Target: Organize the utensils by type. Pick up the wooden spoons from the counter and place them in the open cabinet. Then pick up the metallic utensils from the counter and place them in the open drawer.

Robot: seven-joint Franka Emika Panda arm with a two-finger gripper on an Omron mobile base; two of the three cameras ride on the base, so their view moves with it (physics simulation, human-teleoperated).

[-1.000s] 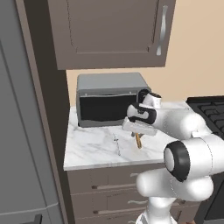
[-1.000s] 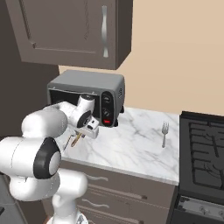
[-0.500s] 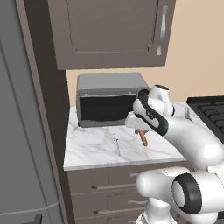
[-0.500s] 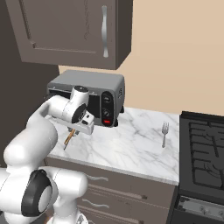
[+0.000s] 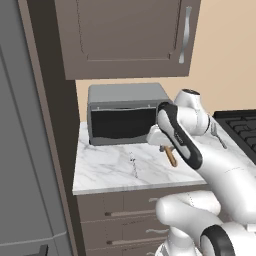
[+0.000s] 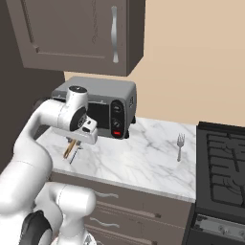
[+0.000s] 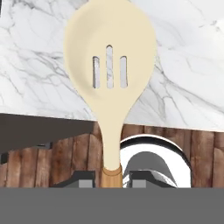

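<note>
Hand view: I see the two dark fingertips point(image 7: 85, 178) closed narrowly on the orange-brown handle of the shorter wooden spoon with a pale slotted bowl point(image 7: 110, 65). The handle sits between the fingers; the pale bowl extends straight out beyond them, over the white grey-veined marble counter point(image 7: 183, 83). In both base views the gripper point(image 5: 161, 141) holds the spoon clear of the counter, its handle end hanging below the fingers point(image 6: 70, 149), in front of the grey toaster oven point(image 5: 122, 112). A thin silvery metal fork point(image 6: 180, 145) lies on the counter well apart from the fingers. Compared with one second ago, I note the arm has swung and the upper cabinet door looks the same as before.
</note>
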